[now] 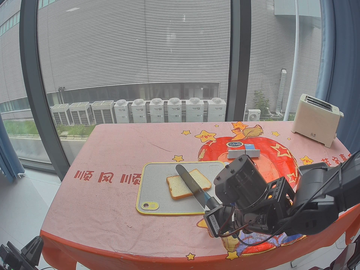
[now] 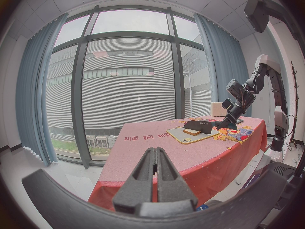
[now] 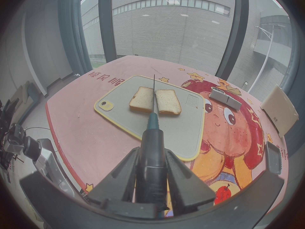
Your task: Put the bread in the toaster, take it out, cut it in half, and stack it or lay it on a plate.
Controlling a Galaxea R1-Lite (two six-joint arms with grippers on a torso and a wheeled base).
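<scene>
Starting big with the worktop (image 1: 112,207), draped in pink cloth with a red edge, printed with stars and a large red cartoon figure toward the right side. Next down, the cutting board (image 1: 157,184): grey with a yellow rim, lying flat near the middle of the worktop, yellow hanging tab at its near left corner.

Over to the toaster (image 1: 317,120), cream-coloured, standing upright at the far right corner, slots facing up, well apart from the board.

Now the right pincer (image 3: 152,151), low over the worktop just off the near right corner of the board, clamped firmly round the dark handle of the knife (image 1: 191,182). Then the left pincer (image 2: 155,153), hanging off the worktop, a little higher than its top and well apart from the board, fingers pressed tight together with nothing between them.

Back to that knife: blade up on edge, pointing away and a little left, set straight across the middle of the bread (image 1: 180,187).

And the bread itself, a single pale slice with a brown crust, flat on the centre of the board, seen as one portion on each side of the blade in the right wrist view. Cannot tell whether cut clean through.

Smallest of all, a little white-and-blue block (image 1: 243,152) on the cloth just behind the board's far right corner, touching nothing else.
</scene>
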